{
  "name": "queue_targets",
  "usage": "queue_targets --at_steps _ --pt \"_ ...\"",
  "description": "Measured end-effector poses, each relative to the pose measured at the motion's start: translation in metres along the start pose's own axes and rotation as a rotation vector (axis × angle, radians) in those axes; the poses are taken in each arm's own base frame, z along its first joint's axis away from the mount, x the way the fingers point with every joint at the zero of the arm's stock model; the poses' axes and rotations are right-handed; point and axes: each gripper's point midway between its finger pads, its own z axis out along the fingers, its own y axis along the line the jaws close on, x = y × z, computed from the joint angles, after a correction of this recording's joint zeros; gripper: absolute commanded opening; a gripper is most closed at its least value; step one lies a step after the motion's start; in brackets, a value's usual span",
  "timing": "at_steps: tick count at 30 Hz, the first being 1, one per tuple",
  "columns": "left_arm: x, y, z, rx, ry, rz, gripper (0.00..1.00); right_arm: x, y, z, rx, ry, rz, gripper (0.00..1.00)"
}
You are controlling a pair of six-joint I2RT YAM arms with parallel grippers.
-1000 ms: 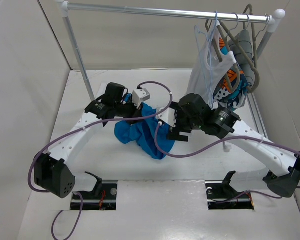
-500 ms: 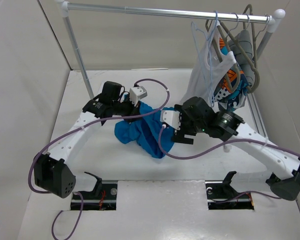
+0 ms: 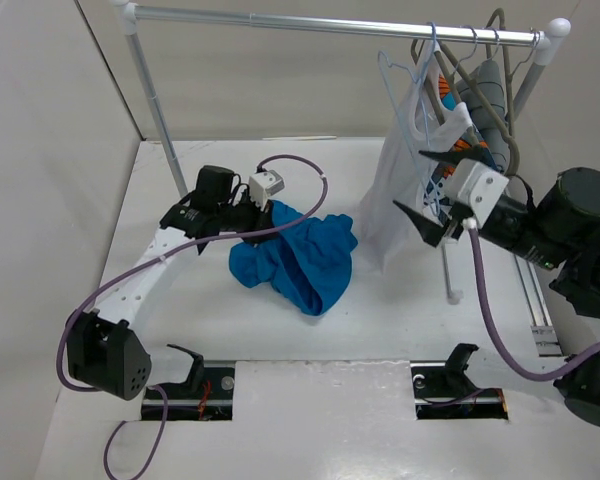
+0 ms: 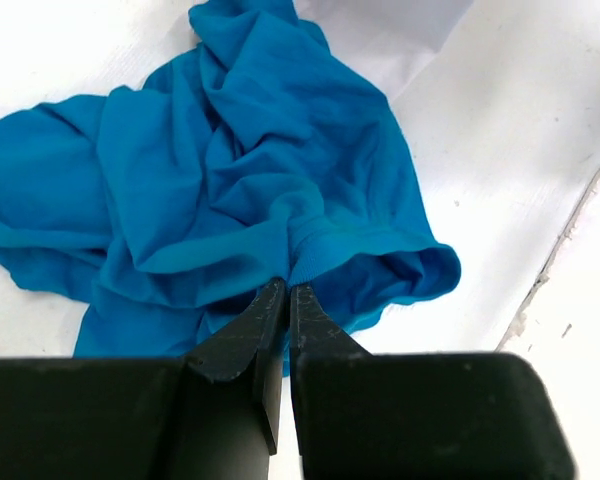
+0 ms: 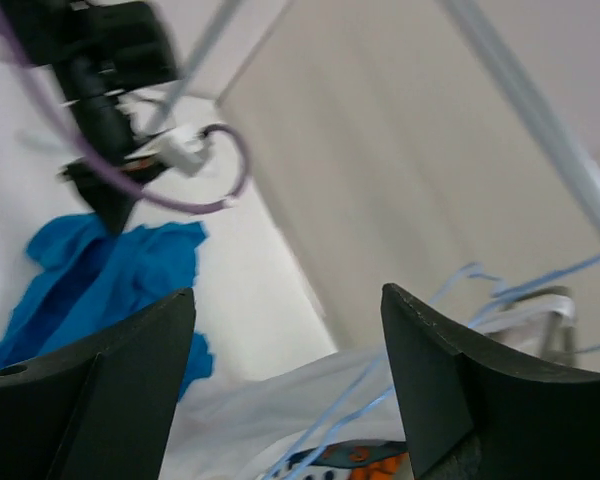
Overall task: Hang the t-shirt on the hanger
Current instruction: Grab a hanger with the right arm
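The bright blue t-shirt (image 3: 300,265) lies crumpled on the white table; it also shows in the left wrist view (image 4: 250,170) and the right wrist view (image 5: 90,280). My left gripper (image 3: 267,213) sits at the shirt's far left corner, its jaws shut (image 4: 286,290) on a ribbed fold of the cloth. My right gripper (image 3: 412,185) is open and empty (image 5: 285,290), raised in front of the hanging clothes. The thin pale blue wire hanger (image 3: 405,62) hangs on the rail just above it, and its wires (image 5: 340,428) show between the jaws.
A white clothes rack rail (image 3: 330,22) spans the back, with a slanted post (image 3: 160,110) on the left. A white tank top (image 3: 405,170), an orange-and-blue garment (image 3: 465,160) and thick grey hangers (image 3: 500,120) hang at its right end.
My right gripper has left the t-shirt, risen and swung right toward the hanging clothes, now open. The shirt's right side still lies on the table. My left gripper has shifted slightly left.
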Motion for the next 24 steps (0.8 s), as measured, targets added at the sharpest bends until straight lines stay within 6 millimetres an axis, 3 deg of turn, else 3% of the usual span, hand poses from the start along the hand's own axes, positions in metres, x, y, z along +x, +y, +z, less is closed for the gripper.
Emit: queue_targets --at_steps 4,7,12,15,18,24 --pt "0.001 -0.004 -0.004 0.009 -0.017 -0.003 0.0 -0.002 -0.045 0.006 0.174 0.05 -0.001 0.77" --pt "0.003 -0.003 -0.007 0.003 -0.026 -0.009 0.0 0.008 -0.08 0.005 0.33 0.122 0.002 0.7" --pt "0.003 -0.004 -0.012 -0.009 -0.04 -0.006 0.0 0.028 -0.118 0.0 0.514 0.221 0.008 0.67" --pt "0.002 -0.005 -0.014 -0.01 -0.047 -0.002 0.0 0.038 -0.13 0.008 0.554 0.248 0.006 0.64" --pt "0.0 -0.005 -0.017 -0.017 -0.059 0.006 0.0 0.052 -0.137 0.018 0.579 0.278 0.006 0.55" --pt "-0.004 -0.007 -0.022 -0.028 -0.085 0.023 0.0 0.084 -0.13 0.032 0.564 0.337 0.014 0.51"
